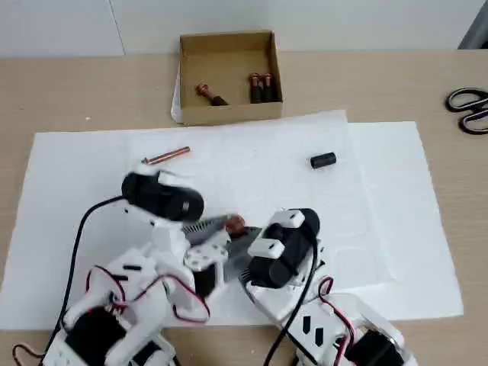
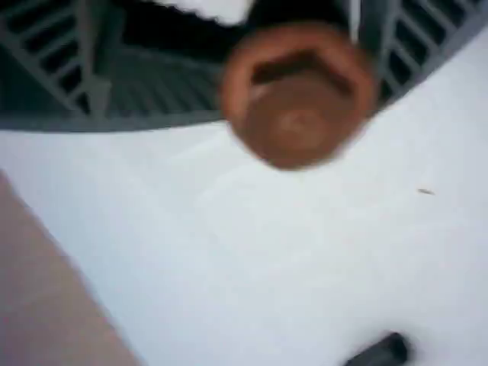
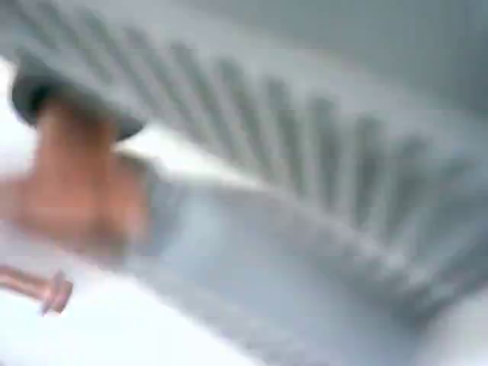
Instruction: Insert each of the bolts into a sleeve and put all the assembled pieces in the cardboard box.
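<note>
**Tool area.** The left tool (image 1: 215, 226) and the right tool (image 1: 248, 238) meet tip to tip at the near centre of the table (image 1: 69, 91). A copper bolt (image 1: 234, 223) sits between the two tips. In the left wrist view its round, copper-coloured head (image 2: 297, 99) faces the camera, with grey ribbed plastic on either side. In the right wrist view the same bolt (image 3: 72, 179) stands beside a long grey ribbed surface, and a dark part sits at one end of it. Which tool grips the bolt cannot be told. Whether either tool is spread or pressed together cannot be told.

**Loose parts.**
- A loose bolt (image 1: 166, 156), slim and copper-coloured, lies flat on the paper sheet (image 1: 396, 252), beyond the tools to the left and well apart from them. It also shows in the right wrist view (image 3: 34, 288).
- A sleeve (image 1: 322, 160), a short black cylinder, lies on its side on the sheet, beyond the tools to the right. It also shows in the left wrist view (image 2: 377, 352).

**Cardboard box.** The cardboard box (image 1: 225, 42) is square, open-topped and brown, and stands at the far edge of the sheet. It holds three assembled pieces (image 1: 259, 88): two side by side at the right wall, one tilted at the left.

**Surroundings.** The sheet is white and smooth, and the table has a light wood finish. Scissors (image 1: 469, 107) with dark handles lie at the far right.
</note>
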